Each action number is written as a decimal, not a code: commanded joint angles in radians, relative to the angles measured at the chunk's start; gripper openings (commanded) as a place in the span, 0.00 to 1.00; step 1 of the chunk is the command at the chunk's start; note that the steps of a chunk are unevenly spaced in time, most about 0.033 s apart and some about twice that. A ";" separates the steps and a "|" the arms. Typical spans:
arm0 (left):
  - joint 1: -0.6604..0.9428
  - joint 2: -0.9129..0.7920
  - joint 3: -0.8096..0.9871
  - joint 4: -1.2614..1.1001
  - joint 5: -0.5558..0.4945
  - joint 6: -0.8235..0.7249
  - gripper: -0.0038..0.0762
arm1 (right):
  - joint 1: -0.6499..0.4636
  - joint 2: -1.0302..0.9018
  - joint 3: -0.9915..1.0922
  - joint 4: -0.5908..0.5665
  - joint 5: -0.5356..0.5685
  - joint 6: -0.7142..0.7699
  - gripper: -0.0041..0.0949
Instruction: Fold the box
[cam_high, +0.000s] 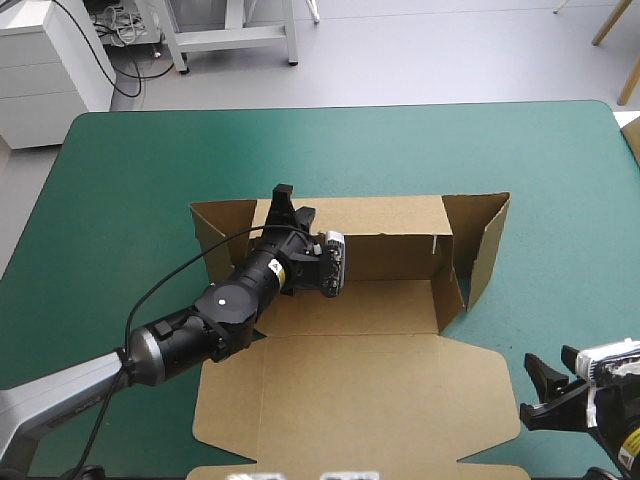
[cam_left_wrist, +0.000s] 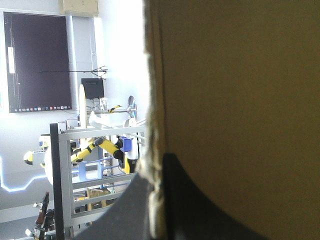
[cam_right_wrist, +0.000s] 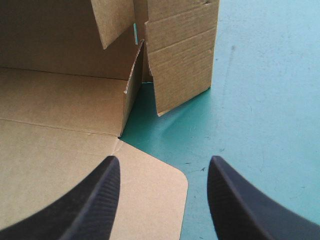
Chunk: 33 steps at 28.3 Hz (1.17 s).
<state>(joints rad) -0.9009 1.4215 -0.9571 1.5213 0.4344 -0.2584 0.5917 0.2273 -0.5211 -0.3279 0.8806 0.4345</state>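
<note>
One box (cam_high: 350, 390) on bench (cam_high: 150, 160). Left fingers (cam_left_wrist: 200, 215) clamped on its far wall (view blocked); right fingers (cam_right_wrist: 95, 200) apart.

the box (cam_high: 350, 385) is plain brown all over; its raised flap (cam_right_wrist: 182, 65) shows faint ridged lines across the board, and the cut edge (cam_left_wrist: 156, 125) of its far wall is paler, a frayed straw colour. around the box the tabletop (cam_high: 140, 160) cover is flat teal-green, with a few thin dark scuffs (cam_right_wrist: 192, 167) by the box's near corner. the right gripper (cam_right_wrist: 164, 165) has black, finely ribbed fingers (cam_right_wrist: 97, 200); the left gripper (cam_high: 283, 195), at the box's far wall, is black too.
</note>
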 joint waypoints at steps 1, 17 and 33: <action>0.002 -0.030 -0.028 0.036 0.023 -0.022 0.04 | -0.006 0.099 -0.127 -0.034 -0.019 -0.040 0.55; 0.002 -0.030 -0.028 0.026 0.020 -0.022 0.04 | -0.006 0.647 -0.833 -0.270 0.230 -0.067 0.54; 0.002 -0.030 -0.028 -0.010 0.017 -0.022 0.04 | -0.107 1.134 -1.345 -0.191 0.264 -0.224 0.54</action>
<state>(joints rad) -0.9009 1.4215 -0.9571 1.5055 0.4354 -0.2674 0.5453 1.3178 -1.7835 -0.5500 1.1980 0.2488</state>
